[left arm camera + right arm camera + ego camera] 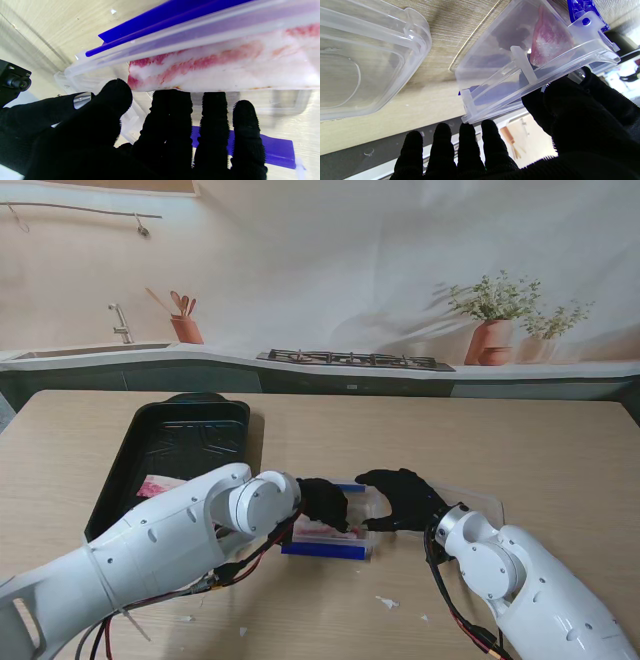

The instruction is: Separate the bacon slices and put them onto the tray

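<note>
Left robot hand (155, 140) fingers spread over bacon (215, 67); right robot hand (545, 140) grips container (520, 62).

in the stand's view the left hand (325, 502) and right hand (400, 498) cover most of the clear container (362, 508), so its bacon (318, 532) barely shows. the left forearm hides the black tray's (190, 435) near corner; white specks (386, 603) on the table (520, 450) are unidentifiable.

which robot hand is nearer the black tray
Left. The left robot hand sits at the clear container, just right of the black tray; the right robot hand is farther right, beyond the container.
</note>
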